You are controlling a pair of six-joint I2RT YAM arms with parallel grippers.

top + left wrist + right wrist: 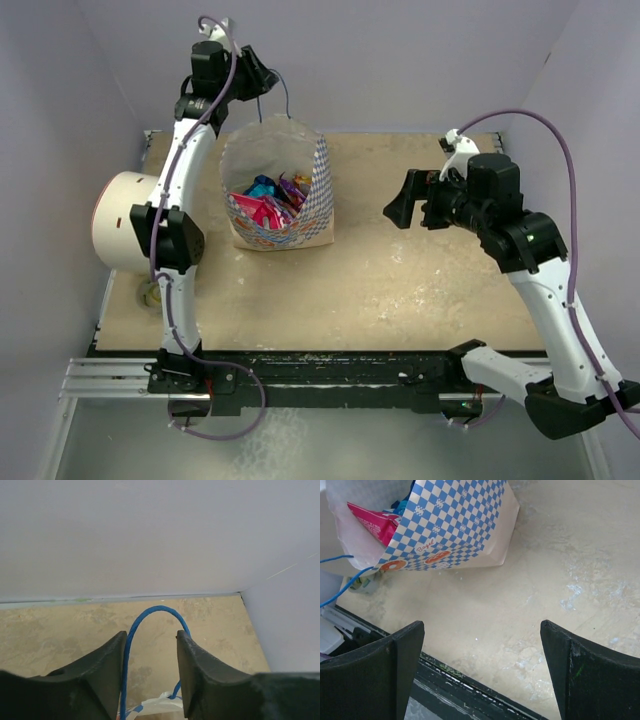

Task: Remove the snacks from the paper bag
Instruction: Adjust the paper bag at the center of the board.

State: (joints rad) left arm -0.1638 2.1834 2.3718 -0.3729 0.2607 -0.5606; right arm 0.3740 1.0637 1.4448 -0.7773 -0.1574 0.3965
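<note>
The paper bag (pixel 322 190) stands open at the back left of the table, blue-and-white checkered outside, cream inside. Several snacks (pixel 268 205) in magenta, blue and purple lie in its bottom. My left gripper (pixel 262 78) is above and behind the bag, open, with the blue cord handle (pixel 155 610) looped between its fingers; the bag's rim (pixel 160 702) shows just below. My right gripper (pixel 400 210) is open and empty, right of the bag and apart from it. In the right wrist view the bag (pixel 455 525) and a magenta packet (pixel 372 522) show beyond that gripper (pixel 482 630).
A large white cylinder (pixel 120 220) stands at the left edge, behind the left arm. A small pale object (pixel 150 295) lies near that arm's lower link. The bag's other blue handle (pixel 345 587) hangs towards the front. The black rail (pixel 330 365) runs along the table's near edge.
</note>
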